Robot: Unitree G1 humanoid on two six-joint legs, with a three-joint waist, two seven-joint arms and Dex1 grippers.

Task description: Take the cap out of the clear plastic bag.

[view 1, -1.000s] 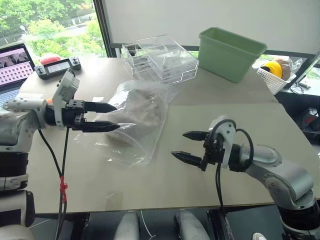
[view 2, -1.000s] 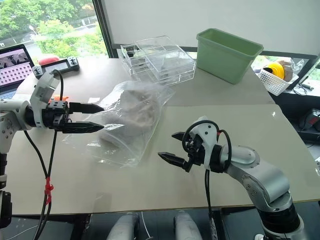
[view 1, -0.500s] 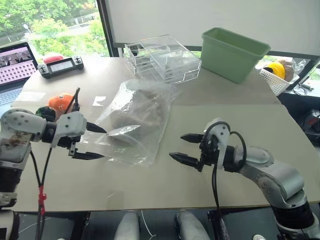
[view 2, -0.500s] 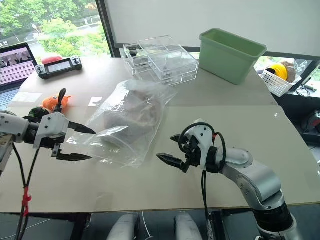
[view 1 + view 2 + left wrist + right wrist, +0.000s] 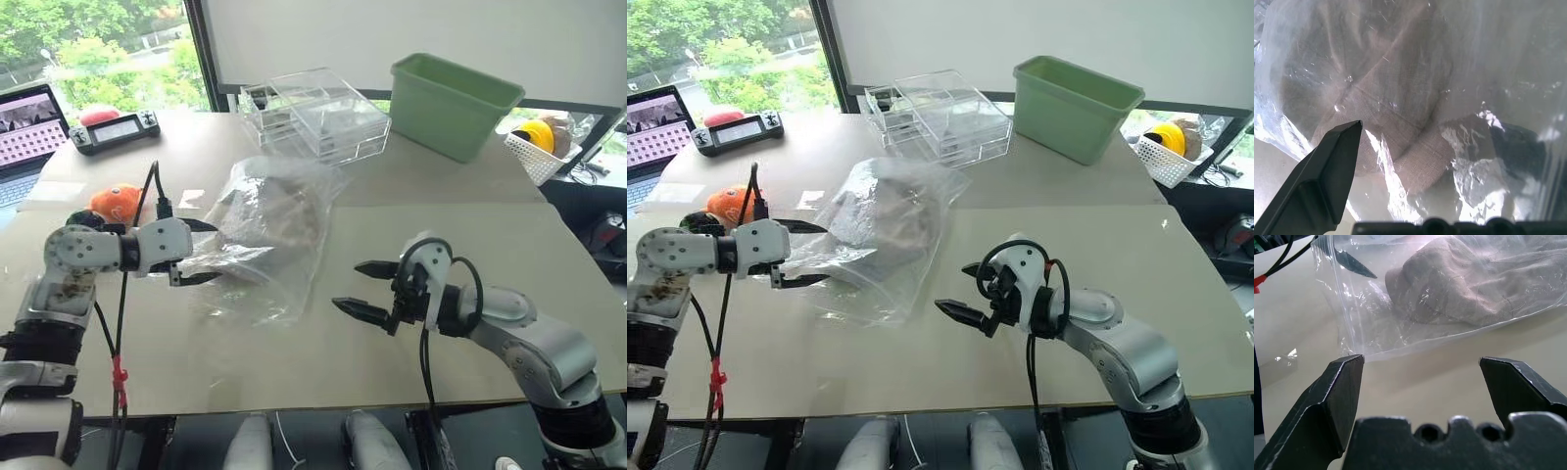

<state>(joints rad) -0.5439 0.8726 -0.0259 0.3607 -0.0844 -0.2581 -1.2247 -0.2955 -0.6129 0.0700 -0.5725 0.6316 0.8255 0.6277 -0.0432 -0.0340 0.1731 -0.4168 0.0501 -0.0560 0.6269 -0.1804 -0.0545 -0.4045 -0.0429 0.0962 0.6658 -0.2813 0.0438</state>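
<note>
The clear plastic bag (image 5: 257, 279) lies crumpled on the table's left half, with the beige-grey cap (image 5: 279, 208) inside it. My left gripper (image 5: 214, 253) is at the bag's left edge, open, with one finger above and one below the film. In the left wrist view the cap (image 5: 1376, 88) is close ahead behind the plastic, and one finger (image 5: 1327, 171) is in front of it. My right gripper (image 5: 348, 285) hovers open to the right of the bag, apart from it, and faces the cap (image 5: 1459, 284) through the film.
Clear acrylic drawer boxes (image 5: 313, 113) and a green bin (image 5: 456, 103) stand at the back. An orange plush toy (image 5: 118, 201), a handheld controller (image 5: 118, 127) and a laptop (image 5: 29, 127) sit at the left. A white basket (image 5: 534, 152) stands at the far right.
My left gripper dropped from above the bag, swung out to the left, then came back in to the bag's left edge, rolling as it went. The right gripper stayed still.
</note>
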